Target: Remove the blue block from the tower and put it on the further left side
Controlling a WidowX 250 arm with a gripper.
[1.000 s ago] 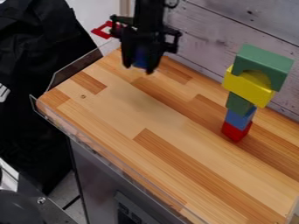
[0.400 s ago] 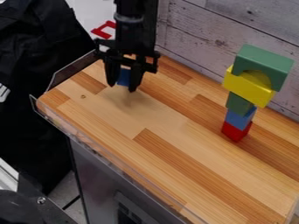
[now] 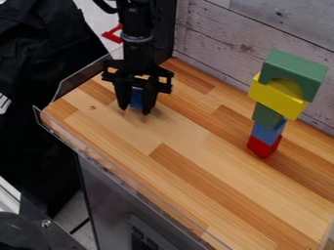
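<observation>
The tabletop is smooth wood with a soft sheen, the wall rough-looking, weathered wood – knotted and matt. Glossy clear plastic edging rims the top. The tower looks smooth and matt, the dark cloth matt – softly creased.

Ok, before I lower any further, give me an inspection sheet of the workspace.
Surface: striped wooden tabletop, small dark mark towards the left; clear plastic guard at the left edge.
Job's things: small blue block between the jaws, contact with the wood unclear; tower at right, bottom up: red block, blue block, dark green block, yellow block, green arch block.
Clutter: red item beyond the far left edge.
Gripper: black, jaws closed on the small blue block.
Cables: black loop beside the arm.
Surroundings: plank wall, black fabric.
</observation>
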